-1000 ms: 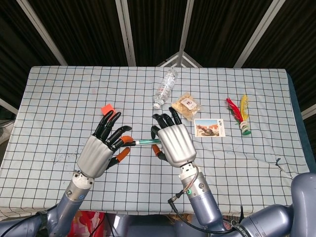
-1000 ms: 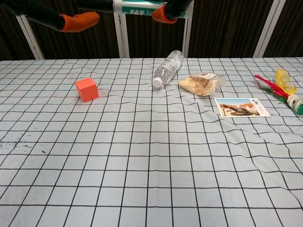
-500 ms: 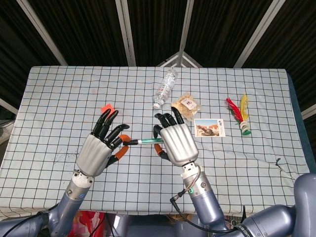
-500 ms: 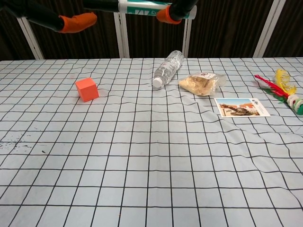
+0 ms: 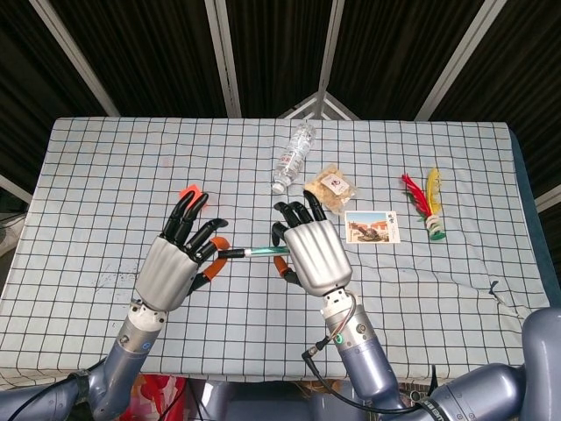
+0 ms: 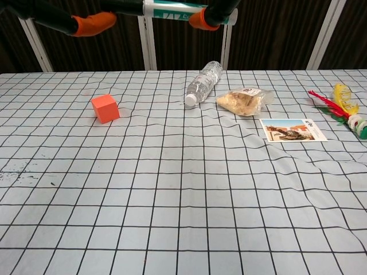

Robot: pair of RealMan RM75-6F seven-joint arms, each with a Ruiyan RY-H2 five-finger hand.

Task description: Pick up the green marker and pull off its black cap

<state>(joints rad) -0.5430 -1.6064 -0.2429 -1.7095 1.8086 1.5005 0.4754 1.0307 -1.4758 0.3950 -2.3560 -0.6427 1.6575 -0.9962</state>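
Observation:
The green marker (image 5: 261, 253) hangs level above the table, between my two hands. My right hand (image 5: 312, 253) grips its green barrel, back of the hand towards the head camera. My left hand (image 5: 178, 260) pinches the black cap (image 5: 230, 253) at the marker's left end, with its other fingers spread upward. The cap sits on the marker with no gap showing. In the chest view only the top edge shows them: the marker (image 6: 178, 8), the black cap (image 6: 123, 6) and orange fingertips (image 6: 92, 24).
On the checked tablecloth (image 6: 172, 189) lie an orange cube (image 6: 105, 108), a clear bottle (image 6: 203, 83), a snack bag (image 6: 243, 99), a photo card (image 6: 292, 129) and a feather shuttlecock (image 6: 346, 107). All lie beyond the hands, towards the table's far half.
Both hands and the marker have shifted only slightly. The left hand's fingers have drawn a little closer together on the cap end. The cap stays on.

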